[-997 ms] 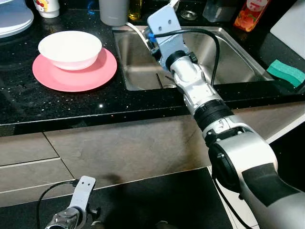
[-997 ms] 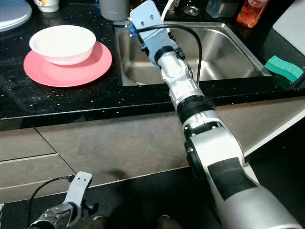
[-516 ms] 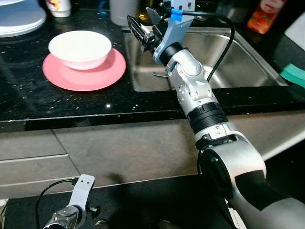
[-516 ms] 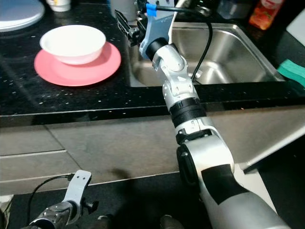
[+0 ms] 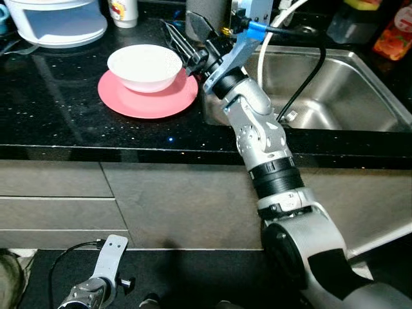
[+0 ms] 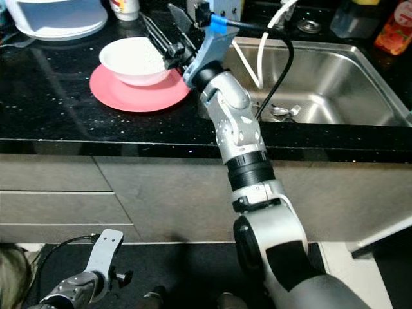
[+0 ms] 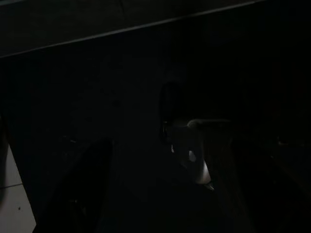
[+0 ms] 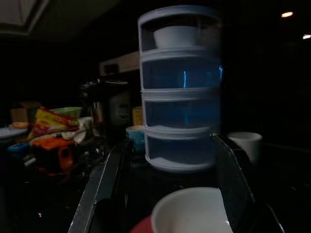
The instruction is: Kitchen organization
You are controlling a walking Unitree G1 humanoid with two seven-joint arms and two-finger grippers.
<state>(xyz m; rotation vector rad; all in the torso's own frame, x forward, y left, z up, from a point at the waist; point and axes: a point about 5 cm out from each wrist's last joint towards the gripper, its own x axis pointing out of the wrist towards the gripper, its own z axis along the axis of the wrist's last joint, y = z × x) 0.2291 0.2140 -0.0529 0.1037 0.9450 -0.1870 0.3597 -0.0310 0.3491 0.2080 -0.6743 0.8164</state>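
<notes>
Right wrist view: tiered rack (image 8: 180,87) behind bowl (image 8: 192,211), btwn spread fingers (image 8: 231,179).

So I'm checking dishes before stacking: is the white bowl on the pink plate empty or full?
Empty, as far as shown. The white bowl sits upright on the round pink plate, and its visible inside is bare white.

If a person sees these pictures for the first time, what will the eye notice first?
The silver right arm stretches over the black counter, its right gripper open beside the white bowl. The bowl sits on a pink plate, left of the steel sink. The left gripper hangs well above the floor.
</notes>
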